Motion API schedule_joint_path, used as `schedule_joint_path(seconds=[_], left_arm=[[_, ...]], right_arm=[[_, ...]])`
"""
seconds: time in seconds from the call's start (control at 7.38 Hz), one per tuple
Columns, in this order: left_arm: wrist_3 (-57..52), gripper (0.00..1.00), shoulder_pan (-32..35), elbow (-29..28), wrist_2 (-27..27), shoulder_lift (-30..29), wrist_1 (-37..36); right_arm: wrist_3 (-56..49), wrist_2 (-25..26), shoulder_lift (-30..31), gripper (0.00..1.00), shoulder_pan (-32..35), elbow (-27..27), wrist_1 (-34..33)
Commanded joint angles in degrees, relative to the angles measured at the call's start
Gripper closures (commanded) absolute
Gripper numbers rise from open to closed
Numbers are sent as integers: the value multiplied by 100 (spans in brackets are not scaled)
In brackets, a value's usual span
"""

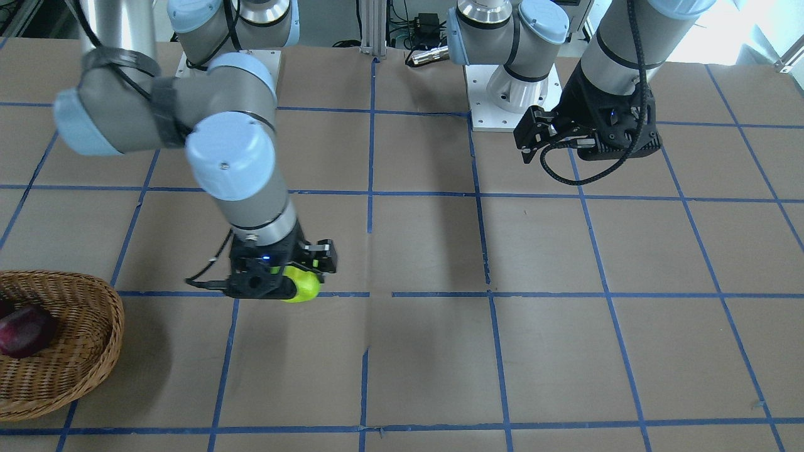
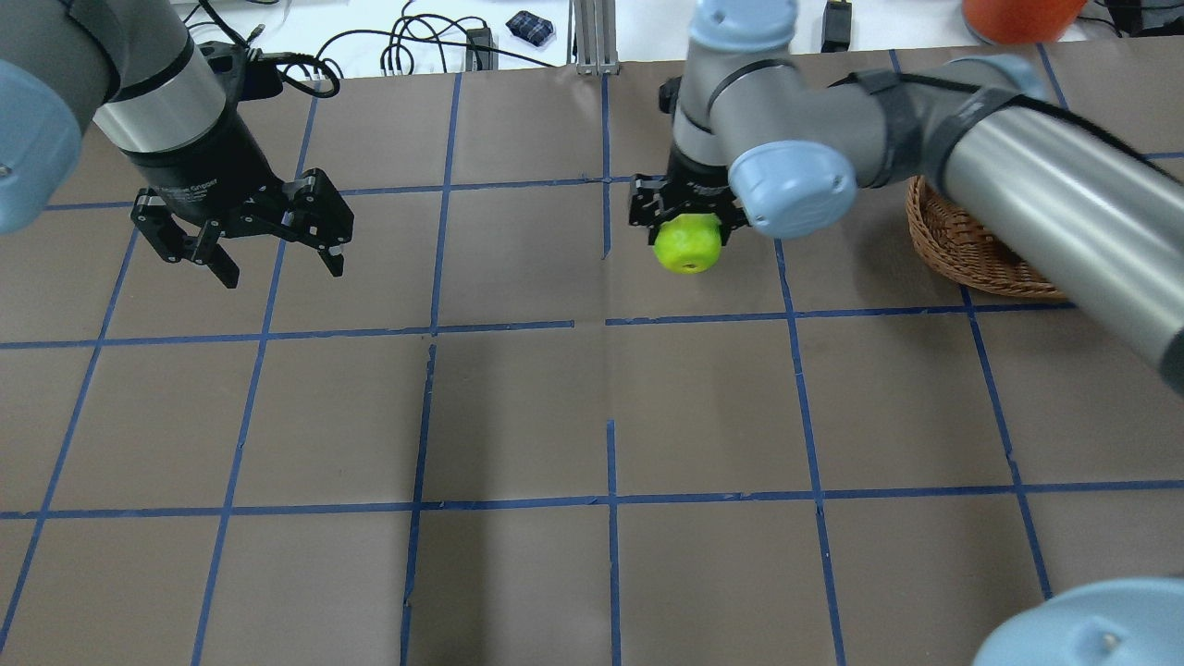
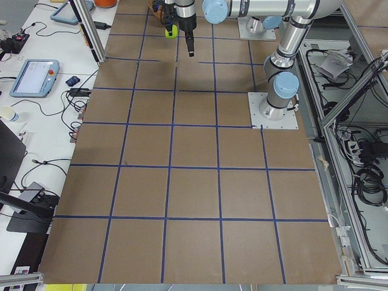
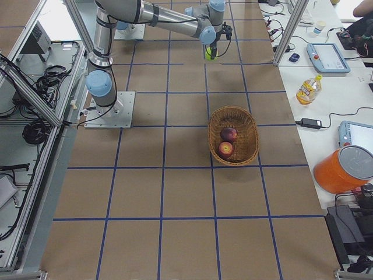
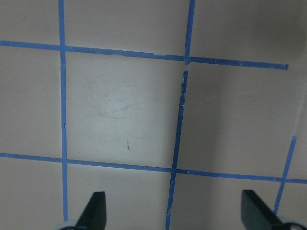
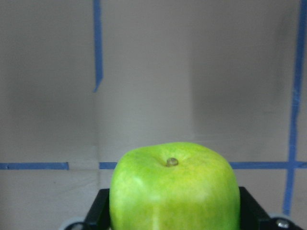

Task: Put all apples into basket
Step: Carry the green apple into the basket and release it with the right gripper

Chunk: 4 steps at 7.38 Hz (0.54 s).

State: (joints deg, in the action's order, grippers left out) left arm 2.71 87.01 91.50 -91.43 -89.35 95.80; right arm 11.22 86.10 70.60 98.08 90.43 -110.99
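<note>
R claw (image 2: 686, 220) pinches the yellow-green apple (image 6: 175, 187), seemingly lifted off the desk (image 2: 518, 407) & well apart from the basket (image 4: 257, 137). Two reddish apples (image 4: 228, 134) already lie in it. L claw (image 2: 280, 266) hangs spread wide, empty. So 2 of 3 done; left: carry the last one over, drop it in.

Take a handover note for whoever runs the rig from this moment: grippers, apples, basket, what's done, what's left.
Right gripper: shut on green apple, mid-table, away from the basket.
Left gripper: open, empty.
Basket: holds two red apples.
Done: two of three apples in.
Left: carry green apple over basket, release.
</note>
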Motion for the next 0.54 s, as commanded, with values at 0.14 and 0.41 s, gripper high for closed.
schedule_joint_path(seconds=[0.14, 0.41], left_arm=[[-7, 0, 9, -53, -7, 58, -9], [-7, 0, 0, -62, -7, 5, -9]], right_arm=[[-1470, 513, 376, 100, -1901, 27, 544], [-2621, 783, 79, 100, -2476, 10, 151]])
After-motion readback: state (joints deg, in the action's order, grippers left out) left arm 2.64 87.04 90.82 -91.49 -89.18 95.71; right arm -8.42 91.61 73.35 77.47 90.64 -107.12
